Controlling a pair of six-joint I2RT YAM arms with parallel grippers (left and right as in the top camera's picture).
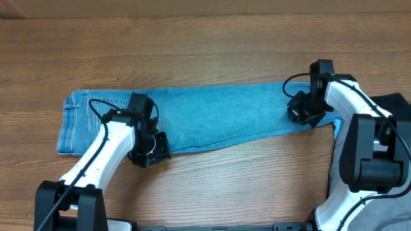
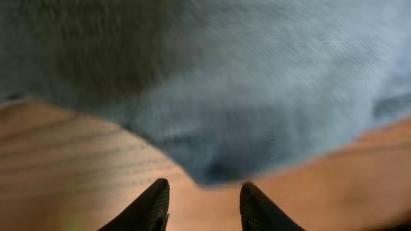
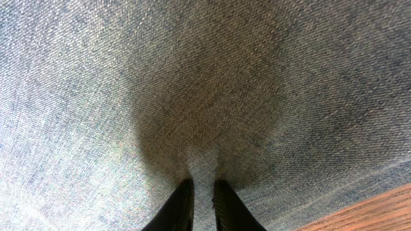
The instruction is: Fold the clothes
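1. Jeans [image 1: 212, 115]: a long band across mid-frame in the overhead view, waist at left, legs running right, on the wood table [image 1: 192, 38].
2. Right gripper [image 3: 202, 185]: at the band's right end, closing on flat denim.
3. Left gripper [image 2: 204, 187]: released, fingers apart over bare wood at the band's lower edge.
4. Step, as judged: taking grips for a crosswise fold. Next, the left must catch that edge.
5. Denim light blue, twill-ribbed, limp; wood grain smooth.

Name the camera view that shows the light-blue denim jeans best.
Overhead: the light-blue denim jeans lie at nearly full length, waistband at the image's left. Left wrist gives only a blurred edge; right wrist, close weave lying flat between its fingers.
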